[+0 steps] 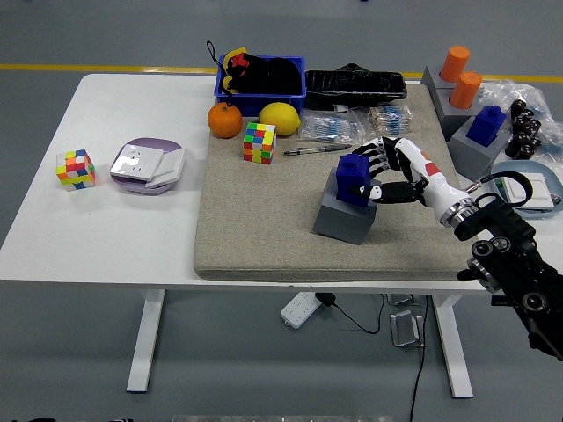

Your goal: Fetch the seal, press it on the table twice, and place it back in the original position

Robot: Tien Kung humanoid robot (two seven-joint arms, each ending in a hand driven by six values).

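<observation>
Hidden or unclear: the lower part of the blue seal (354, 177) sits inside the grey holder block (343, 215), so its base is out of sight. The right arm is cut off at the picture's right edge. The left arm does not show at all. The contents of the blue bin (260, 77) at the far edge are a dark heap, hard to make out, and the clear bags (347, 126) beyond the pen (317, 149) are too small to read.

The right hand (390, 172) reaches in from the right over the beige mat (264, 220) on the white worktop (106, 229). Its fingers (376, 151) are curled around the right side of the seal — closed on it, with the thumb low against the seal's near right face. The seal stands upright in the holder's recess, knob on top.

Elsewhere on the mat: a colour cube (259, 142) to the far left of the holder, with an orange (225, 120) and a lemon (280, 118) just beyond it. At the far right stand further grey blocks — two carry orange cylinders (460, 75), one a second blue seal (486, 124). On the bare worktop at left lie another colour cube (76, 169) and a pale lilac dish (147, 166), near each other but apart.
</observation>
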